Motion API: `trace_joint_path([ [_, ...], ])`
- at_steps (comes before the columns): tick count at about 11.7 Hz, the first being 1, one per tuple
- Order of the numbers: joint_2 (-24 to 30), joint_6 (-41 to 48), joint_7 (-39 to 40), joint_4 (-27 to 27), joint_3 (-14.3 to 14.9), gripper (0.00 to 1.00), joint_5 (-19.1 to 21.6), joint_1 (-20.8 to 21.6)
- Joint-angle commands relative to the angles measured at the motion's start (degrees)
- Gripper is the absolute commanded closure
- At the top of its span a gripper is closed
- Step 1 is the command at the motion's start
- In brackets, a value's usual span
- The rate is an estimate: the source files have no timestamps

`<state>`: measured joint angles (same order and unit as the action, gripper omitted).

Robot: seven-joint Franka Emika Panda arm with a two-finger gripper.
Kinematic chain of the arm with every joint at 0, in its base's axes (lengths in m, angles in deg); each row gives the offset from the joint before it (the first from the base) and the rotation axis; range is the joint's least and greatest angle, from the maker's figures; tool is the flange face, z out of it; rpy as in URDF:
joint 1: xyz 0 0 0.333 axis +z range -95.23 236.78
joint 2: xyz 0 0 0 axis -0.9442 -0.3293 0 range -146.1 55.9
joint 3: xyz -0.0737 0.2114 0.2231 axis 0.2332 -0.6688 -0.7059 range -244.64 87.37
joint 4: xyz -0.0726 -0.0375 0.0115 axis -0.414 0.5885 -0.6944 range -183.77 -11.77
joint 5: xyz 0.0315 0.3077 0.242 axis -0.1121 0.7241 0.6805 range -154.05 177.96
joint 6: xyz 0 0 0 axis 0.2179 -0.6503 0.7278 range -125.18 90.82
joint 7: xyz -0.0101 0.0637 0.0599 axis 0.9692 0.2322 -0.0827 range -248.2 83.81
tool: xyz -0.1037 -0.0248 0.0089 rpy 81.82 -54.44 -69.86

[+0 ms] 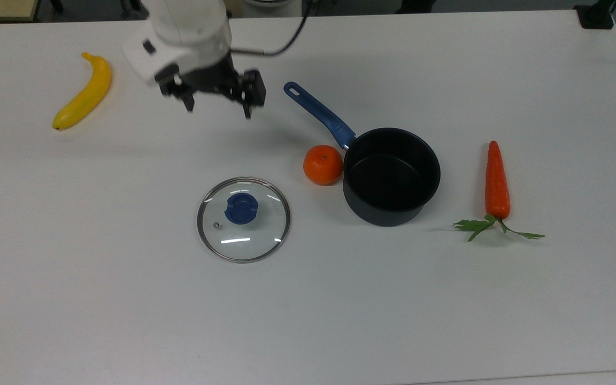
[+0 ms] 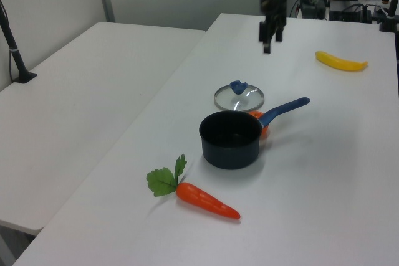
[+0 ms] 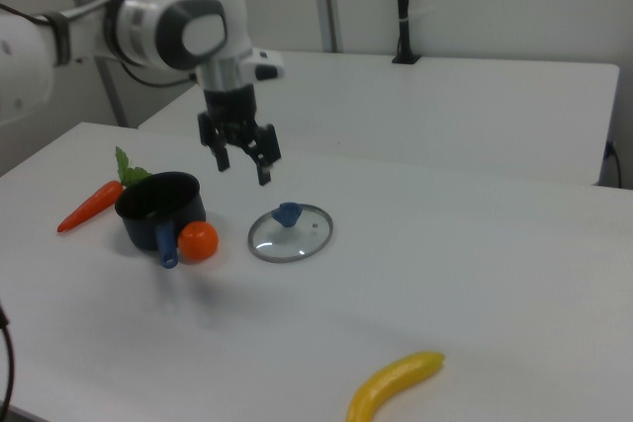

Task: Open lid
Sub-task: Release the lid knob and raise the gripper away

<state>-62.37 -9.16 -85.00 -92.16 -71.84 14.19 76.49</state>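
The glass lid (image 1: 243, 220) with its blue knob (image 1: 241, 208) lies flat on the white table, to the top view's left of the dark saucepan (image 1: 391, 176). It also appears as the lid (image 2: 239, 97) and the lid (image 3: 290, 232). My gripper (image 1: 217, 109) hangs high above the table, well clear of the lid, open with nothing between its fingers. The same gripper (image 2: 270, 40) (image 3: 243, 171) is raised in the side views. The saucepan stands uncovered, its blue handle (image 1: 320, 114) pointing toward the top view's upper left.
An orange (image 1: 323, 165) touches the saucepan beside its handle. A carrot (image 1: 497, 182) lies at the top view's right, a banana (image 1: 84, 92) at the top view's upper left. The white table (image 1: 308, 321) stretches wide at the front.
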Motion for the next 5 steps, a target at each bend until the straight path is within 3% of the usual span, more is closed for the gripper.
trace_joint_path([
  [1, 13.0, 1.4, -1.0, -11.3, -0.1, 0.0, -1.5, -0.6],
  [2, 15.5, 1.5, -0.4, -14.3, -0.2, 0.0, -2.0, -0.6],
  [5, 16.0, 1.4, -1.2, -14.7, -0.1, 0.0, -2.1, -0.9],
])
